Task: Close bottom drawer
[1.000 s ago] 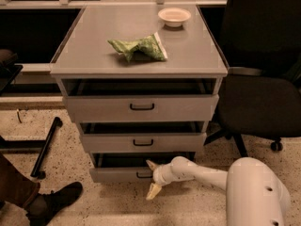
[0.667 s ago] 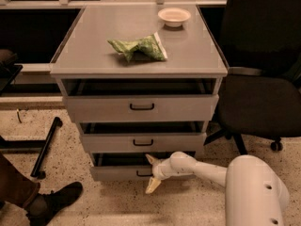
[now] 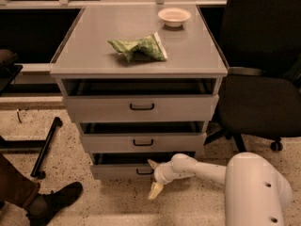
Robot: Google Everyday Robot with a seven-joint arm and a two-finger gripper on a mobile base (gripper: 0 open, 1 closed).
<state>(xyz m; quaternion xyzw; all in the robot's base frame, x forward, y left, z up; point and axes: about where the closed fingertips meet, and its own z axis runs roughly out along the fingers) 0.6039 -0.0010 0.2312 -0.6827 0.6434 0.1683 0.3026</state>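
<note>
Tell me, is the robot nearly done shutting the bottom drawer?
Not yet. Done: the tool is down low, right at the front of the bottom drawer, with its fingers spread. In hand: pushing the drawer in. Left: the drawer sticks out, with a dark gap showing above its front, so it needs pushing all the way in.

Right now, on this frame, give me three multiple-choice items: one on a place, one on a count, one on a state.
1. Where is the gripper?
A. over the white bowl
B. at the front of the bottom drawer
C. on the office chair
2. How many drawers does the cabinet have?
A. two
B. three
C. four
3. The bottom drawer is:
A. shut flush
B. taken out
C. partly open

Key: B, it sits low beside the drawer's handle; B, three fronts are stacked; C, a dark gap shows above its front.
</note>
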